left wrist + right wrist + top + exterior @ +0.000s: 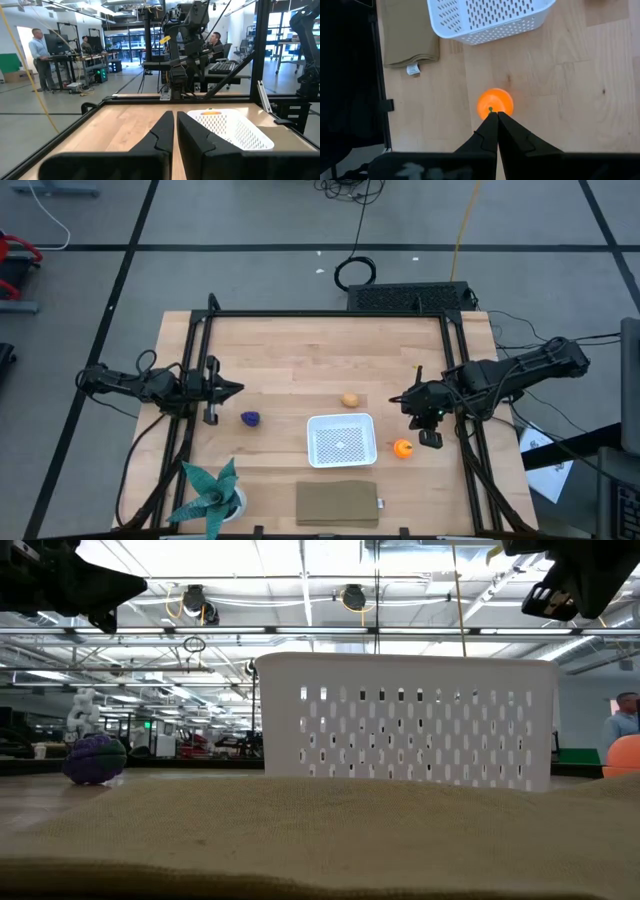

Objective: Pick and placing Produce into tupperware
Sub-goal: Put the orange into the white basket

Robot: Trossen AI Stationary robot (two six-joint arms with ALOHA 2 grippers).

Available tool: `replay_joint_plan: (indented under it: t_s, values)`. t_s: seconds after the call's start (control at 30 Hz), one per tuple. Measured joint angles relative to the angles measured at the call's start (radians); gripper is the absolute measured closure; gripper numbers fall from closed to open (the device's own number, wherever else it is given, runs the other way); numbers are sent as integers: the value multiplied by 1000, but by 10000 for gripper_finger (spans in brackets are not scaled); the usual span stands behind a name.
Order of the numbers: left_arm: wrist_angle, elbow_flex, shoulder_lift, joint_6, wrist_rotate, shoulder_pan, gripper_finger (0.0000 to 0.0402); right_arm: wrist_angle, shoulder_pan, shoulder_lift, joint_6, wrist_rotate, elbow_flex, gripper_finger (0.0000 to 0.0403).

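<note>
The white tupperware [341, 439] stands on the table's near middle; its mesh wall fills the low view [405, 720]. The orange piece [402, 448] rests on the wood just right of it. A tan-yellow piece [350, 400] lies beyond its far rim. The purple piece [250, 418] lies to its left [95, 758]. My right gripper [495, 116] is shut and hangs slanting down above the orange piece [495, 103], clear of it. My left gripper [236, 390] is shut and waits level at the table's left, above and beyond the purple piece.
A flat tan slab [338, 503] lies near the front edge, and a teal spiky plant in a white pot [212, 495] stands at the near left corner. A black frame rail [330, 314] borders the table. People stand in the room beyond.
</note>
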Motion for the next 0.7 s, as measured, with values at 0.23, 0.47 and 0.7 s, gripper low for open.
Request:
replay_joint_plan:
  t_s: [0.23, 0.47, 0.7]
  values:
    - [0, 0, 0, 0, 0, 0, 376, -1, 0, 0, 4, 0, 0, 403]
    - [0, 0, 0, 0, 0, 0, 376, -3, 2, 10, -1, 0, 0, 381]
    - [0, 0, 0, 0, 0, 0, 376, -3, 20, 55, -1, 2, 0, 269]
